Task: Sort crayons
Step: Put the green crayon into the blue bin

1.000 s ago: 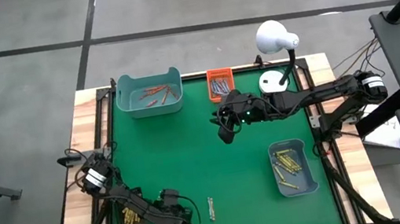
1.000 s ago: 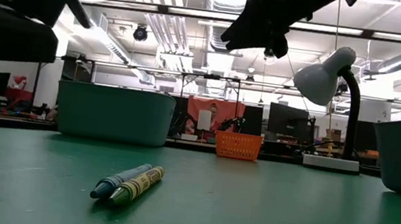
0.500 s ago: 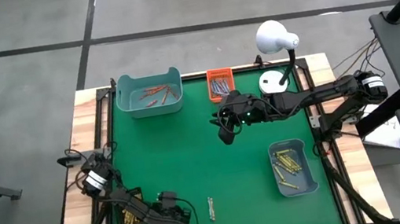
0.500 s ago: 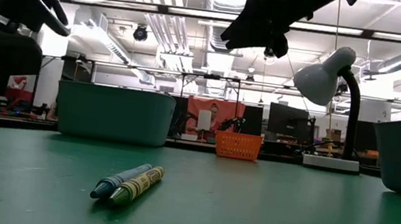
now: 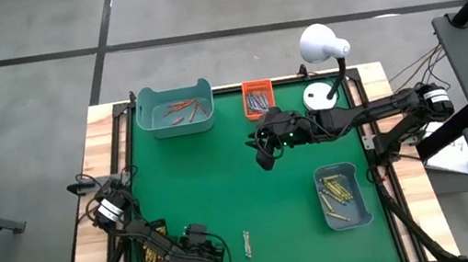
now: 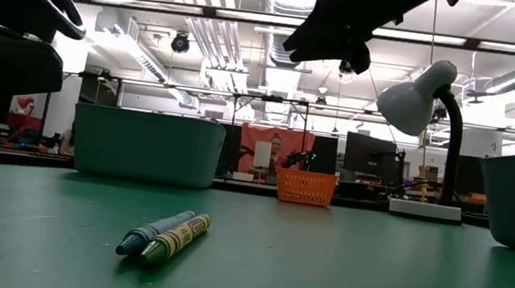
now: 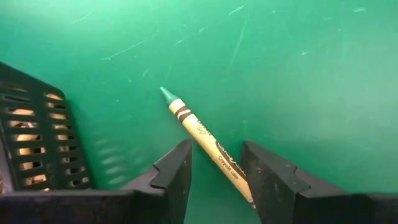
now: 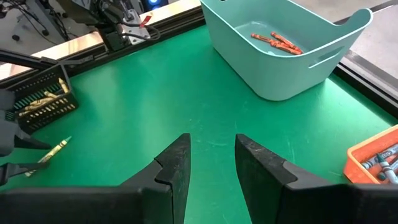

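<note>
At the near edge of the bench (image 5: pixel 223 179) the left gripper (image 7: pixel 216 150) has come down slightly, its fingers standing a little wider apart and gripping nothing; a green-tipped crayon (image 7: pixel 199 127) lies slantwise between them beside the black tray (image 7: pixel 37 143), probably still unsorted; two more crayons (image 5: pixel 247 243) lie close by; farther off the right gripper (image 8: pixel 211 146) has stayed hovering over mid-bench, fingers parted and empty; beyond it stands the teal bin (image 5: pixel 175 109) of red crayons.
</note>
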Controlling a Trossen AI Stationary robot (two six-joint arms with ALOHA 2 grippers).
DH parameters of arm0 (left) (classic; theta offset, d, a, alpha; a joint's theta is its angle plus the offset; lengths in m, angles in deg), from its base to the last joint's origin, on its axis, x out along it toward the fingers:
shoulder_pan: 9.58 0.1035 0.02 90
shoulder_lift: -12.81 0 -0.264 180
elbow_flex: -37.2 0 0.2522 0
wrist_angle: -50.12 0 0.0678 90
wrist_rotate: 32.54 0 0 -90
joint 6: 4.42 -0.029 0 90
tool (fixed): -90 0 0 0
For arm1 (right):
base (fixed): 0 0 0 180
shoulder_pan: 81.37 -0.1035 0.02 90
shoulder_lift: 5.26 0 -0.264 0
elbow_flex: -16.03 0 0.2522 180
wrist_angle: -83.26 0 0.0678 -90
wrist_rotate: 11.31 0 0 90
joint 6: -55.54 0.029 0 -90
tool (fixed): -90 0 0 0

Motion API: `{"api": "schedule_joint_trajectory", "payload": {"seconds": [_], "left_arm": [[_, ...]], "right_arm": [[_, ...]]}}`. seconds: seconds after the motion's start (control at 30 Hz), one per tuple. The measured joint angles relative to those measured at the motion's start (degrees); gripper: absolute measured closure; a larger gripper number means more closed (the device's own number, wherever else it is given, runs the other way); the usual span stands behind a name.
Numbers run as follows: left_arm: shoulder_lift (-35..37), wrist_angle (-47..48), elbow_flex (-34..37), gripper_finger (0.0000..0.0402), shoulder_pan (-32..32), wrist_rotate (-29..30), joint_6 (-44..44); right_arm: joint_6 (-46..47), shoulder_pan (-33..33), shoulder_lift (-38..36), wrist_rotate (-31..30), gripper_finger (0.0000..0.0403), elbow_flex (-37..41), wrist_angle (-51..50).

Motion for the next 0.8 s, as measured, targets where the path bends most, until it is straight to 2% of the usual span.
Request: {"api": "schedule_joint_trajectory", "payload": {"seconds": [0.17, 0.5, 0.8], "left_arm": [[-0.11, -0.58, 0.04, 0.0295, 0.0, 1.34, -1.27], [-0.22, -1.23, 0.05, 0.0392, 0.07, 3.41, -2.96], [0.91, 1.43, 0.33, 0.04, 0.44, 8.75, -7.35]], "right_arm": [[0.48, 0.0, 0.0, -0.02, 0.0289, 0.0, 0.0], [0.32, -0.5, 0.0, 0.0, 0.0289, 0.0, -0.02], [-1.28, -1.57, -0.11, 0.02, 0.0289, 0.0, -0.1]]}}
